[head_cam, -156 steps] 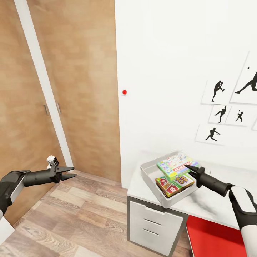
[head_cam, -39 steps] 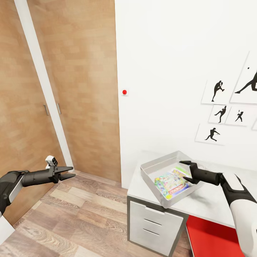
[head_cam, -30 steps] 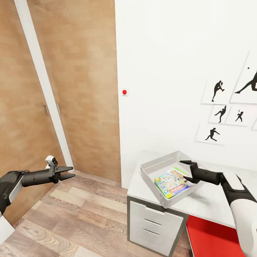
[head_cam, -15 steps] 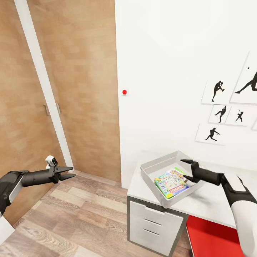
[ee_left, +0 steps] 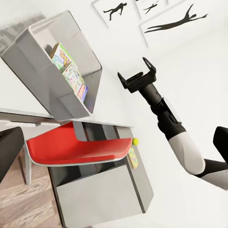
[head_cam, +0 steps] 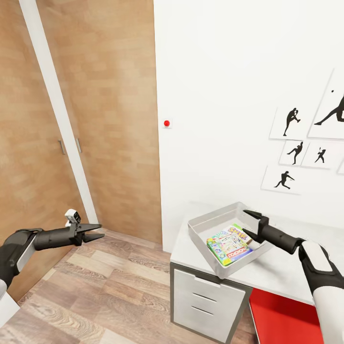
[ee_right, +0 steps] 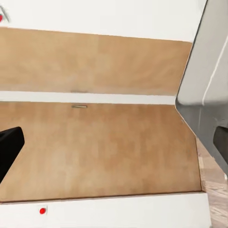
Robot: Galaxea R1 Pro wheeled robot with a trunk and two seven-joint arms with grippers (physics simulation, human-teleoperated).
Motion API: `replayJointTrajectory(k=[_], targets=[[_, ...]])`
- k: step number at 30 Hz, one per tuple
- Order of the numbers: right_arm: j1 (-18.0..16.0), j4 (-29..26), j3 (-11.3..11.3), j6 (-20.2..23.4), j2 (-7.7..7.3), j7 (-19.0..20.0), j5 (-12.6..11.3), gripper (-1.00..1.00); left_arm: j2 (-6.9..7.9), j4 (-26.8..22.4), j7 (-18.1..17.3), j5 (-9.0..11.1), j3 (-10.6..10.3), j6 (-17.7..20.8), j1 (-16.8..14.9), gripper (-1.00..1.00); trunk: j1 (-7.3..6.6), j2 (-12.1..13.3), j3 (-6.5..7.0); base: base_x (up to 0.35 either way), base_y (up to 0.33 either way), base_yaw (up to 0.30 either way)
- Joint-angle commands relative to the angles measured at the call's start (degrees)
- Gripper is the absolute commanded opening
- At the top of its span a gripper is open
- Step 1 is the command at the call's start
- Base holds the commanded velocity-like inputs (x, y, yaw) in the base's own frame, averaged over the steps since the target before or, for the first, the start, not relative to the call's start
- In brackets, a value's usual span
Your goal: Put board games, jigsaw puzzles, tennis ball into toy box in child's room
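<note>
The pale grey toy box (head_cam: 204, 220) stands on the table's (head_cam: 282, 273) near corner. A multicoloured board game (head_cam: 230, 243) lies flat inside it, on top of another printed box. My right gripper (head_cam: 245, 222) hovers open just over the box's far-right rim, holding nothing. Out over the floor at the left, my left gripper (head_cam: 99, 231) is open and empty. In the left wrist view the toy box (ee_left: 45, 71) holds the games (ee_left: 71, 75), and the tennis ball (ee_left: 136, 141) lies further along the table beside a small flat colourful piece (ee_left: 133, 158). The bed is out of view.
White drawers (head_cam: 205, 301) sit under the table corner, with a red chair (head_cam: 282, 315) tucked in beside them. A wooden wardrobe (head_cam: 95, 119) with closed doors fills the left side. Framed silhouettes (head_cam: 296, 143) hang on the white wall. Wood floor (head_cam: 95, 296) lies between me and the table.
The multicoloured board game left my right gripper and settled flat in the toy box. The right gripper opened and lifted slightly toward the rim. My left gripper drifted a little lower and right.
</note>
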Motion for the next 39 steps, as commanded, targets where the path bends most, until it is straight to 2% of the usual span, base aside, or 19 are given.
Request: replayJointTrajectory(k=[1, 3, 9, 27, 32, 39], targets=[[0.3, 0.1, -0.2, 0.2, 0.35, 0.5, 0.5, 1.0, 0.0, 0.0, -0.3, 0.1, -0.2, 0.6, -0.1, 1.0, 0.04, -0.1, -0.14, 0.0, 0.0, 0.0], [0.2, 0.5, -0.2, 0.2, 0.85, -0.2, 0.3, 1.0, -0.26, 0.0, -0.4, 0.1, -0.2, 0.6, -0.1, 1.0, 0.04, -0.1, -0.14, 0.0, 0.0, 0.0], [-1.5, -0.4, -0.2, 0.2, -0.23, -1.0, 0.2, 1.0, -0.54, 0.0, -0.4, 0.0, -0.3, 0.6, -0.1, 1.0, 0.04, -0.1, -0.14, 0.0, 0.0, 0.0], [-1.8, -5.7, 0.2, 0.3, -0.31, -1.2, -0.3, 1.0, -0.58, 0.0, -0.4, 0.0, -0.3, 0.6, -0.1, 1.0, 0.04, -0.1, -0.14, 0.0, 0.0, 0.0], [-1.4, -7.3, 0.4, 0.3, -0.13, -1.2, -0.4, 1.0, -0.58, 0.0, -0.5, 0.0, -0.3, 0.6, -0.1, 1.0, 0.04, -0.1, -0.14, 0.0, 0.0, 0.0], [0.7, -9.5, 1.5, 0.3, 0.72, -1.2, -0.5, 1.0, -0.58, 0.0, -0.5, 0.0, -0.3, 0.6, -0.1, 1.0, 0.04, -0.1, -0.14, 0.0, 0.0, 0.0]])
